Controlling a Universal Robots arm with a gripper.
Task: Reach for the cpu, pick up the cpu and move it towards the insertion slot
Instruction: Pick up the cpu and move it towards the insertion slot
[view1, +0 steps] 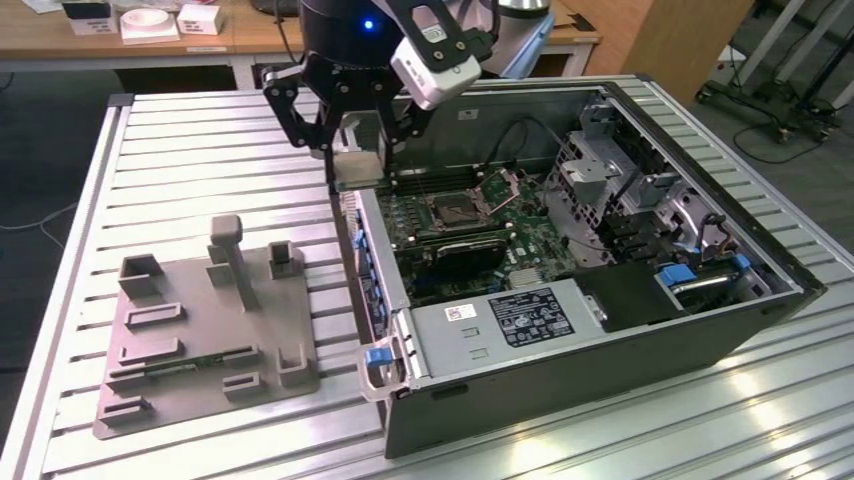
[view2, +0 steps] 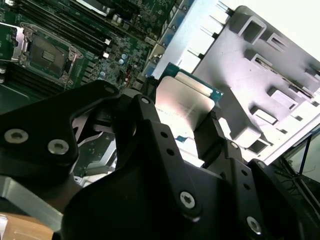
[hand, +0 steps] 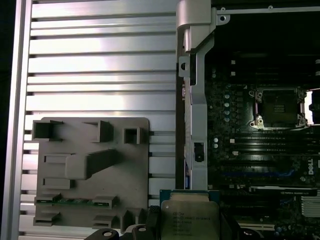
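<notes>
My gripper (view1: 355, 152) is shut on the cpu (view1: 354, 168), a small square chip with a silvery top and a green rim. It hangs in the air over the open computer case's side wall, on the exterior view's left of the board. Both wrist views show the cpu (view2: 182, 100) (hand: 189, 216) clamped between the black fingers (view2: 150, 125). The insertion slot (view1: 461, 210), a dark square socket in a shiny metal frame with its flap raised, lies on the green board apart from the chip. The slot (view2: 47, 57) (hand: 278, 107) appears in both wrist views with nothing in it.
A grey plastic tray (view1: 200, 320) with upright posts stands on the slatted metal table, at the exterior view's left of the case; a green memory stick (view1: 200, 360) lies in it. Inside the case (view1: 747, 330) are drive cages, cables and a power supply. Desks stand behind.
</notes>
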